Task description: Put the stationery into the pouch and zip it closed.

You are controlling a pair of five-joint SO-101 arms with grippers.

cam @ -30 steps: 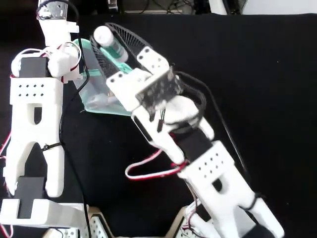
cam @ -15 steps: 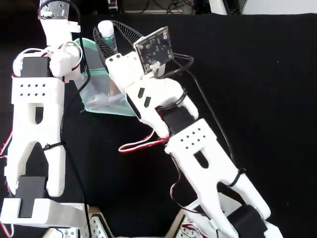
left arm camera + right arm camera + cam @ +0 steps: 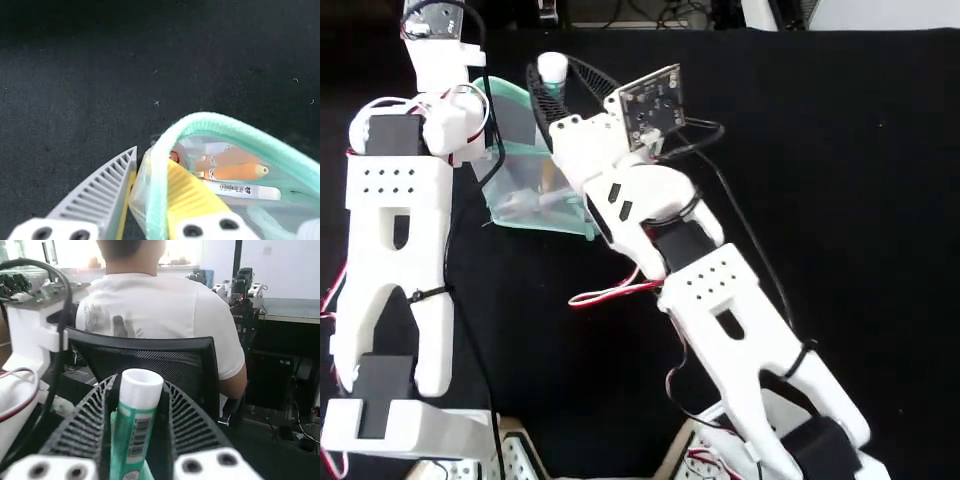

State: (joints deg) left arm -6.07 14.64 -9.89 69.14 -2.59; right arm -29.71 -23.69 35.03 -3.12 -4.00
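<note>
Glue stick: the glue stick (image 3: 136, 426) (image 3: 552, 70) stands upright, white cap up, squarely between my right fingers. Its lower end is hidden between them.
Right jaws: my right gripper (image 3: 140, 386) (image 3: 558, 84) is clamped on the glue stick, one black ribbed finger pressed to each side of the green body.
Pouch: the teal see-through pouch (image 3: 532, 192) (image 3: 226, 129) lies near the table's far left corner, mouth open. The glue stick is at the mouth's far end.
Left jaws: my left gripper (image 3: 152, 158) is pinched on the pouch's rim, with the yellow finger inside and the grey finger outside against the wall.
Inside the pouch: an orange marker (image 3: 234, 172) and a white pen (image 3: 243, 189) lie side by side, just past my yellow finger.
Table: black table (image 3: 840, 150), with the pouch held open by its rim.
</note>
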